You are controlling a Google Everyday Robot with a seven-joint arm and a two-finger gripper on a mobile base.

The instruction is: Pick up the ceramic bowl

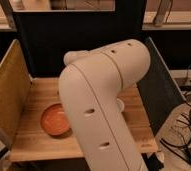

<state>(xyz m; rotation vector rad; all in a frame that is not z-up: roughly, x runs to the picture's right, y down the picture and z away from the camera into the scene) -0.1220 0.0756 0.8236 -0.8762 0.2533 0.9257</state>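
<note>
A tan side panel [8,95] stands upright along the left edge of the wooden tabletop [35,146]. The ceramic bowl [55,119] sits upright on the left part of the tabletop, nearer the front edge than the back, apart from the panel; its right rim is cut off by the arm. The cream arm [96,100] fills the middle. A thick link rises from the bottom edge, bends at a rounded elbow above the bowl's right side, and runs up and to the right. The gripper is hidden behind this link, over the middle of the tabletop, so whether it is open or closed cannot be told. A dark panel [157,92] closes the right side, with cables [185,136] beyond it.
</note>
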